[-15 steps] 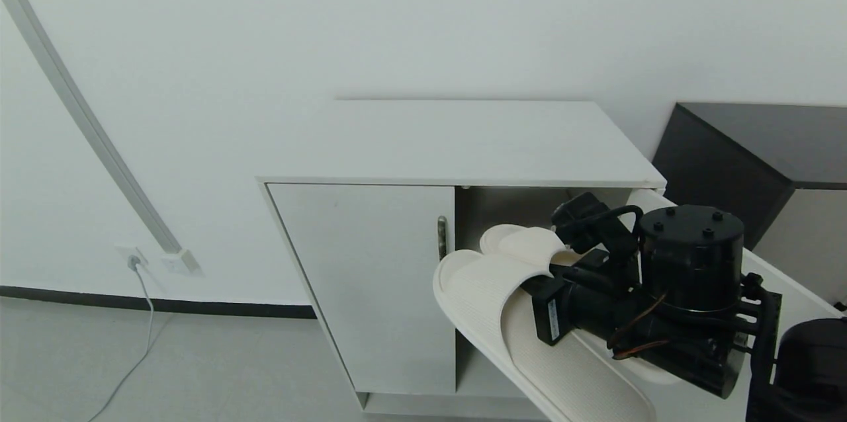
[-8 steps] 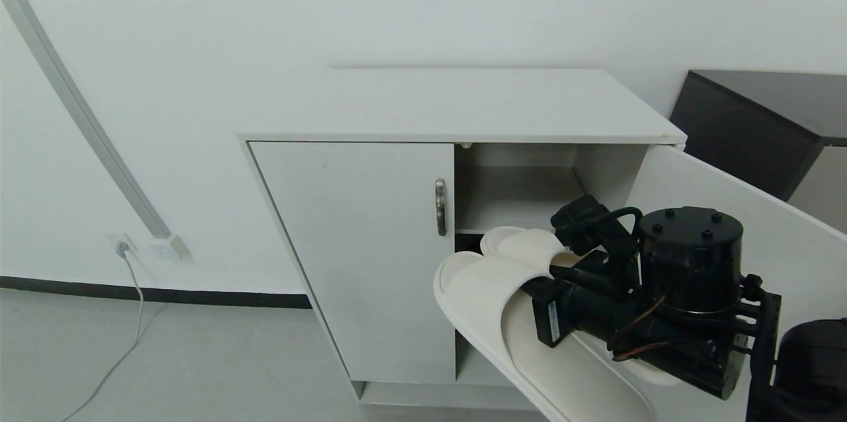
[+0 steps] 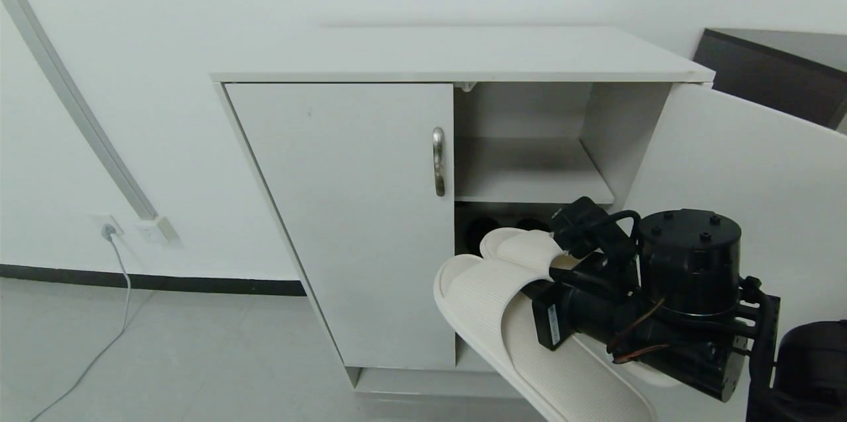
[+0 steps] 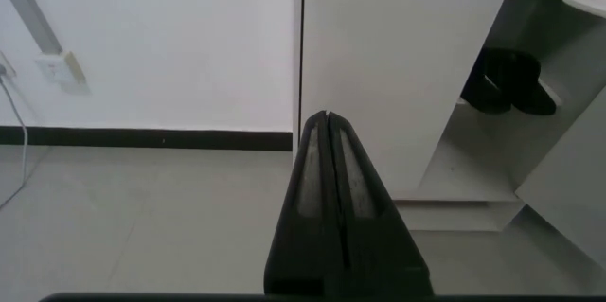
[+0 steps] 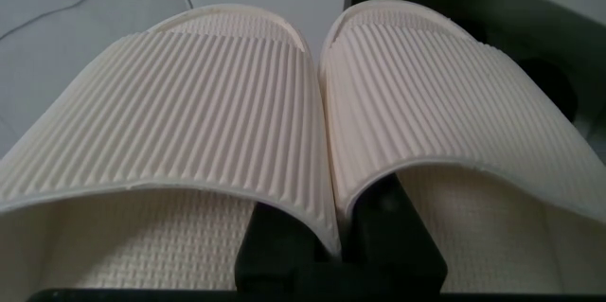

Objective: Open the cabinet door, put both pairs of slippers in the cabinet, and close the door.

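The white cabinet has its left door closed and its right door swung open. A pair of cream ribbed slippers hangs in front of the open side, with my right gripper shut on their inner edges. Up close, the cream slippers lie side by side over the gripper. A black pair sits on the lower level inside, also seen as the dark slippers under the shelf. My left gripper is shut on nothing, low before the closed door.
The closed door carries a metal handle. A black cabinet stands to the right behind the open door. A wall socket with a cable and a grey conduit are on the left, with bare floor below.
The whole head view has shifted, so the cabinet sits higher in the picture and its shelf and lower level now show. The right gripper still holds the cream slippers.
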Robot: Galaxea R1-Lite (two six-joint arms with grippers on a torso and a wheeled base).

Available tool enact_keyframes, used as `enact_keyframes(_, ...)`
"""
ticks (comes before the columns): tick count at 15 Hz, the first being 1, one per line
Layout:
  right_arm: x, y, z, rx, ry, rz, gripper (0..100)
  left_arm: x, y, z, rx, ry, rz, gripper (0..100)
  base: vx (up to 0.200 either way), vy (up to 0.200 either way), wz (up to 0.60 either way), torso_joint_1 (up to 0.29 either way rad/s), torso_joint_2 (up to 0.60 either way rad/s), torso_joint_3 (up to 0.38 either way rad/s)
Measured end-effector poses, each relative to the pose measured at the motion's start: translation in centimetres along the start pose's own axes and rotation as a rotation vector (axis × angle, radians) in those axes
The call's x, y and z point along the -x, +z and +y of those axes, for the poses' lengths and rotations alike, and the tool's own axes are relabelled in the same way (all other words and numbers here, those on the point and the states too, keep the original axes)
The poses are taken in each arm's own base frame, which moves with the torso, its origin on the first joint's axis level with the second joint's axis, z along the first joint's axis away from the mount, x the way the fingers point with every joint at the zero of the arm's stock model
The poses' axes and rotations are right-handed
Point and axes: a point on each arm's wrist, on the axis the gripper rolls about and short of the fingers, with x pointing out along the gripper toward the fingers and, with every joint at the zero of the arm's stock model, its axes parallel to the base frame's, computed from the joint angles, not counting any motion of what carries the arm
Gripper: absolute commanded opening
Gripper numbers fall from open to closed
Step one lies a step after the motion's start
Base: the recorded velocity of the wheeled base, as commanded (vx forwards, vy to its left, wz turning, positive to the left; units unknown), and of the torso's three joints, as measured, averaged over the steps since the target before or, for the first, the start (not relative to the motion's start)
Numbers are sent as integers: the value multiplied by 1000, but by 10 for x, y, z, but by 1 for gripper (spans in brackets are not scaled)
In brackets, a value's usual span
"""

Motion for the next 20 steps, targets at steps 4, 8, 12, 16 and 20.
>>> enact_keyframes(4,0,-2,0,2,4,7,0,0,0,0,0,-1,0,0,0,0,0,-32,419,382)
enact_keyframes(8,1,-2,1,4,5,-6,0,0,0,0,0,0,0,0,0,0,0,1,121,107)
enact_keyframes(12,1,-4,2,18,12,-12,0,0,0,0,0,0,-1,0,0,0,-300,1,4,11)
enact_keyframes(16,-1,-5,3,18,12,-37,0,0,0,0,0,0,0,0,0,0,0,0,0,0)
enact_keyframes(20,-5,-7,7,35,-54,-42,0,0,0,0,-1,-1,0,0,0,0,0,0,0,0)
